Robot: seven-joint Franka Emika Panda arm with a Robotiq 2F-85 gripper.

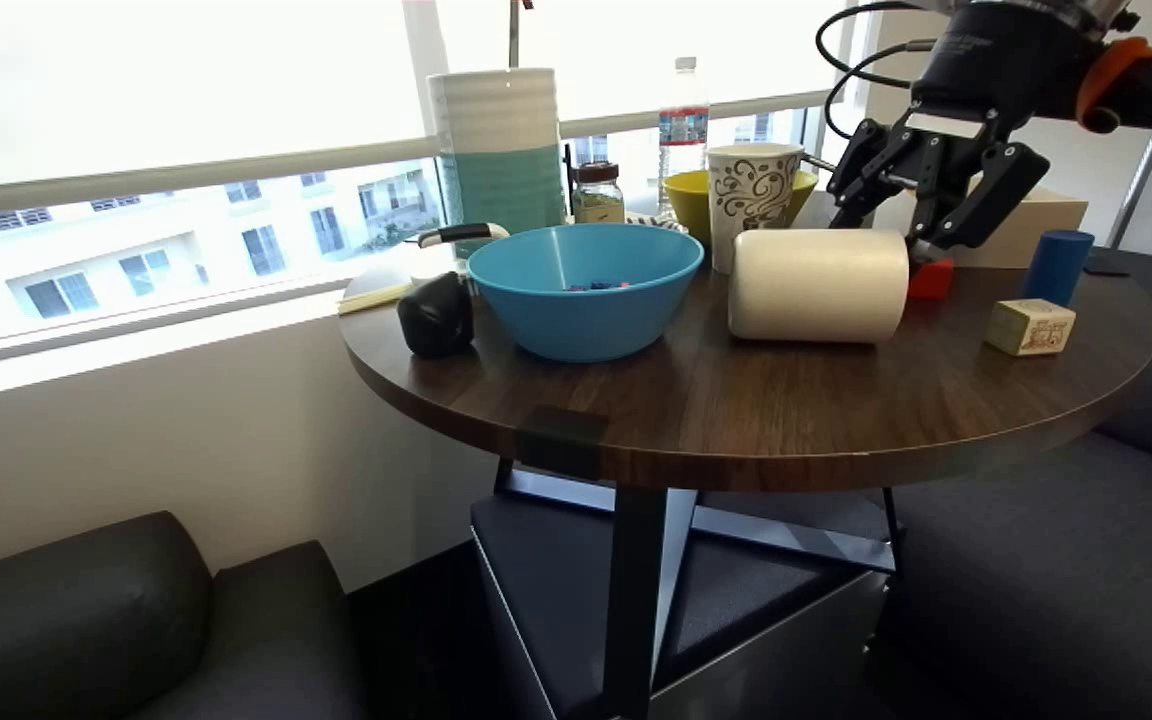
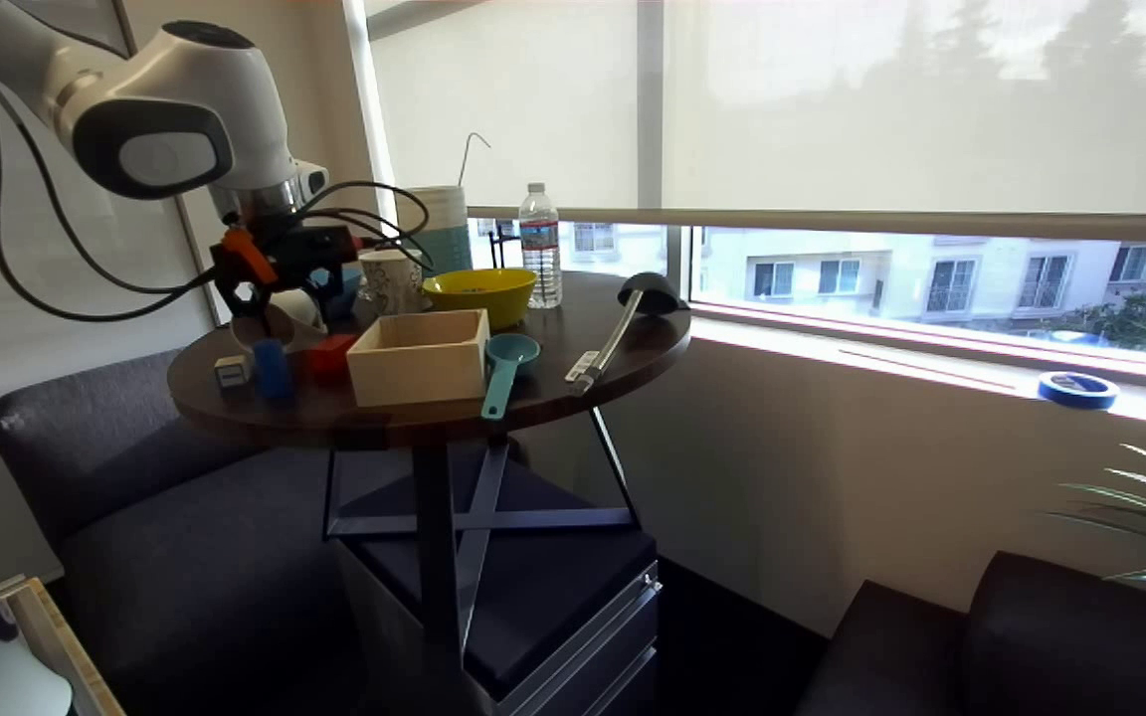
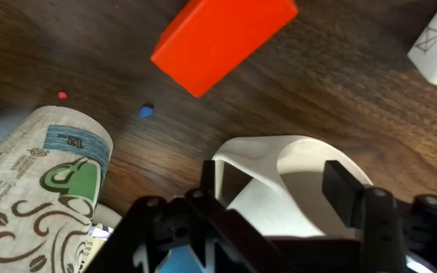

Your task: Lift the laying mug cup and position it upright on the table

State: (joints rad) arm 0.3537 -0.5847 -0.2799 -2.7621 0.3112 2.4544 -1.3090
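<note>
Daylight reaches me through the window (image 1: 326, 235) in both exterior views; in an exterior view its blind (image 1: 166, 80) burns out to white, a faint sheen lies on the surface (image 1: 736, 400), and the sofa (image 1: 1066, 580) sits in gloom. In the wrist view the hand (image 3: 270, 172) looks dark and soft-edged, and grey shadow crosses the inside of the mug cup (image 3: 305, 189).

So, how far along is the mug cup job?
Done: the gripper is at the open end of the mug cup.
In hand, by the look of it: lining up a grasp. In the wrist view the jaws stand apart, one finger by the handle, the other across the mouth; contact can't be told.
Left: closing, lifting and standing it upright; it lies on its side on the table.
</note>
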